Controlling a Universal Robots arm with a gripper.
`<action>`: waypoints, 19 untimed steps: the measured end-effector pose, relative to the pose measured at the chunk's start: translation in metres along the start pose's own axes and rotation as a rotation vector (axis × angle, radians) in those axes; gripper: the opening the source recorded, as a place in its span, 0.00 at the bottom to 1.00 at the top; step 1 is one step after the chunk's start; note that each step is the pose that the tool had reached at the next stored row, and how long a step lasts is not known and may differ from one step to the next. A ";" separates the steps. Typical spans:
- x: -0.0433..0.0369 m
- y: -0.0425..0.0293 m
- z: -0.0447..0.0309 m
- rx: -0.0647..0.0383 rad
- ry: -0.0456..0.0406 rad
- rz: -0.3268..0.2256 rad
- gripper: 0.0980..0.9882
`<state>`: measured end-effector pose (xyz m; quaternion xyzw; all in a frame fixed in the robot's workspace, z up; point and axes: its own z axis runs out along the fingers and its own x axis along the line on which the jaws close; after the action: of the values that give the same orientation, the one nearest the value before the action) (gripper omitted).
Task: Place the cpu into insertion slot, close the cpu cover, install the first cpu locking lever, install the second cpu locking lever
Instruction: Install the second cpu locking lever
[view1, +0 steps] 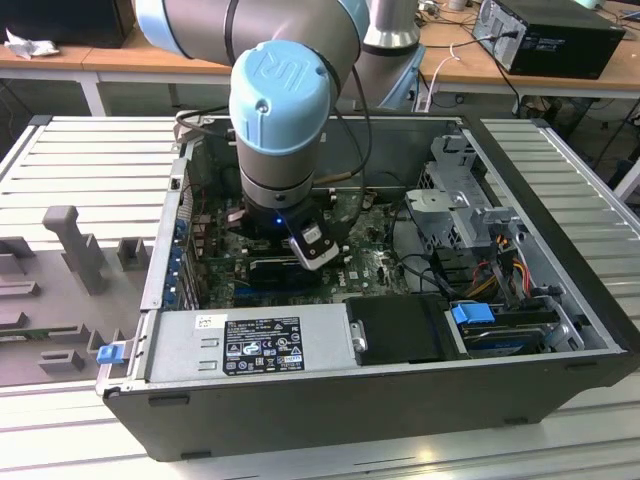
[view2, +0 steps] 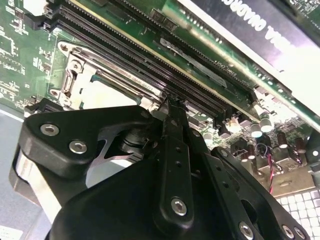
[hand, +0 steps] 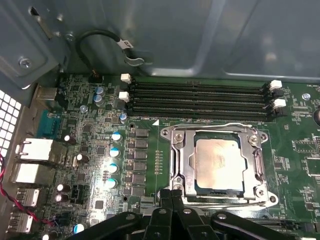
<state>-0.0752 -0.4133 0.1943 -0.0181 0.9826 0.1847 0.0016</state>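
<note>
The cpu (hand: 218, 164) lies under the lowered cpu cover (hand: 184, 165); the pincer (hand: 170, 191), fingers together, hovers beside it.

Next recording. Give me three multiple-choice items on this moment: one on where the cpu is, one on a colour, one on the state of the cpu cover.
1. Where is the cpu?
A. On the ribbed table outside the case
B. In the insertion slot
C. On top of the graphics card

2. What colour is the motherboard?
A. Green
B. Red
C. White

3. How does the cpu cover stand?
A. Swung upright
B. Taken off and lying beside the socket
C. Lying flat down around the chip

Answers:
1 B: in the first wrist view the cpu sits inside the insertion slot.
2 A: the motherboard is green in both wrist views.
3 C: the cpu cover frames the chip, whose pale top shows through its cut-out centre.
</note>
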 end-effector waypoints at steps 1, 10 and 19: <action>0.0001 0.0000 0.0006 -0.001 0.0000 0.000 0.01; 0.0037 0.0017 0.0041 -0.011 -0.0005 0.000 0.01; 0.0040 0.0058 -0.0061 -0.011 -0.0004 0.000 0.01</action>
<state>-0.0793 -0.4102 0.2021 -0.0181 0.9816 0.1902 0.0017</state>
